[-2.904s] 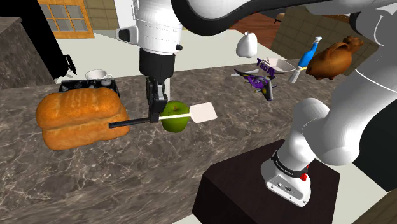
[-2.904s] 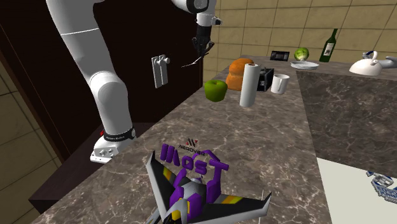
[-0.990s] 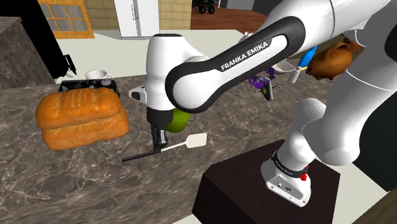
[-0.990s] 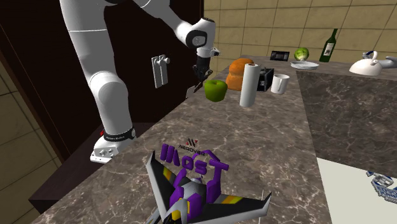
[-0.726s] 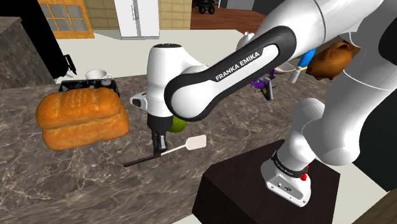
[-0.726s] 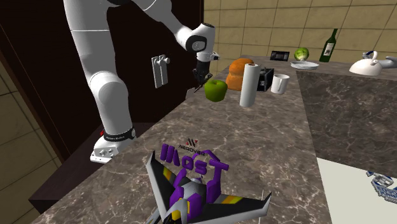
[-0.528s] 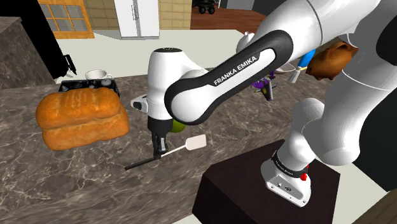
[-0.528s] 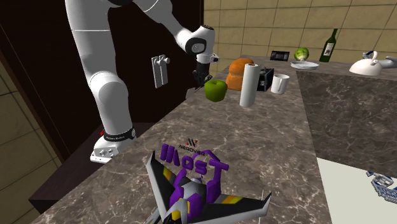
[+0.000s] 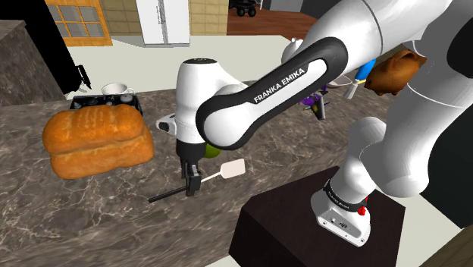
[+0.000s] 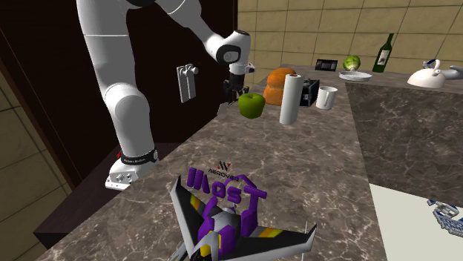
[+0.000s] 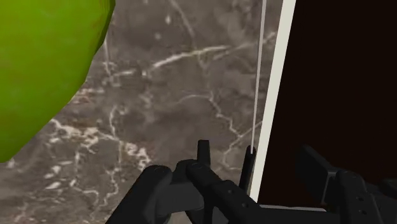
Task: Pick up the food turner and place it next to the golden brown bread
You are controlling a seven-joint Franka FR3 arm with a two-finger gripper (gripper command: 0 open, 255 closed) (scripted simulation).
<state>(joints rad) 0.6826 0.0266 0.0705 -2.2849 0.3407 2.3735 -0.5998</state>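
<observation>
step: letting go of the turner (image 9: 231, 168) near the bread (image 9: 95, 140), going by the pose
hand: hand (image 9: 191, 182) is low over the tabletop (image 9: 91, 220) with its fingers (image 11: 203, 153) spread, pinching nothing
turner: looks flat on the tabletop; the black handle sits between the fingers, and neither touches it as far as the wrist view tells; the white blade points to the shoulder view's right
where: near the tabletop edge by the stand (image 9: 288, 227), apart from the bread; the apple (image 11: 44, 63) is just beside the hand
do it well: pull straight up along the fingers with no sideways drift, or you'll drag the handle with you
watch: the thin shaft runs close along the tabletop edge, so a nudge toward the stand could tip it off
apple: keep the wrist off it on the way up, since it would probably roll
check: "next to" is loose here; if you want it tighter, re-pinch the handle mid-length and set the turner down closer to the bread
</observation>
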